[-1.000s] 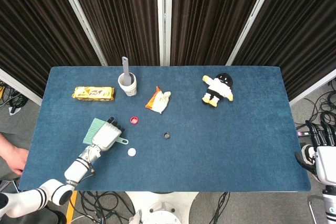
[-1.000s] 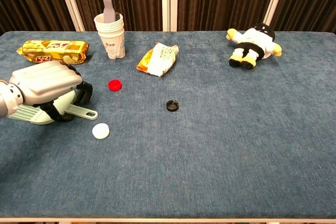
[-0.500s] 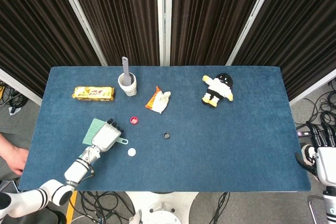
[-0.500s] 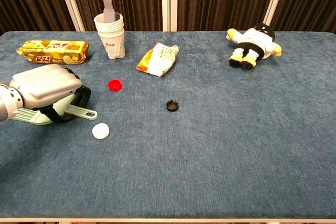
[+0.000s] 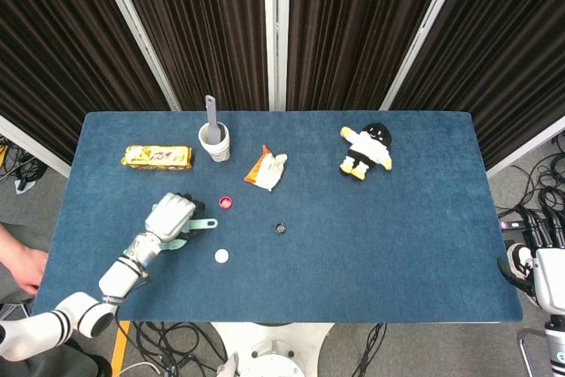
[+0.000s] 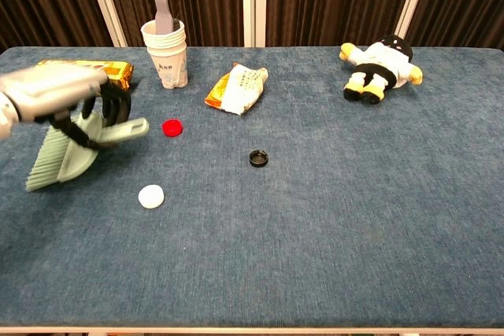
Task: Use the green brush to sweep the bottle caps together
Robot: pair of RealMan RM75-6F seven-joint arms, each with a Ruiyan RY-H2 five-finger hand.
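My left hand (image 5: 169, 216) (image 6: 59, 92) grips the green brush (image 6: 67, 155) and holds it lifted off the blue table (image 5: 380, 245), bristles tilted down to the left, handle end (image 5: 204, 224) pointing right. In the head view the hand hides most of the brush. A red cap (image 5: 226, 203) (image 6: 172, 127) lies just right of the handle. The white cap (image 5: 221, 256) (image 6: 150, 196) sits nearer the front edge, below the brush. A black cap (image 5: 281, 229) (image 6: 258, 157) lies farther right. My right hand (image 5: 537, 262) stays off the table's right edge, holding nothing.
At the back left stand stacked paper cups (image 5: 214, 140) (image 6: 165, 57) with a grey utensil in them, beside a yellow snack bar (image 5: 157, 157). A crumpled wrapper (image 5: 267, 169) (image 6: 236, 88) lies behind the caps. A plush toy (image 5: 365, 151) (image 6: 379, 64) lies at the back right.
My left hand closed on the brush, then lifted it off the table and away from the front edge, tilting its bristles down. The caps have not moved.
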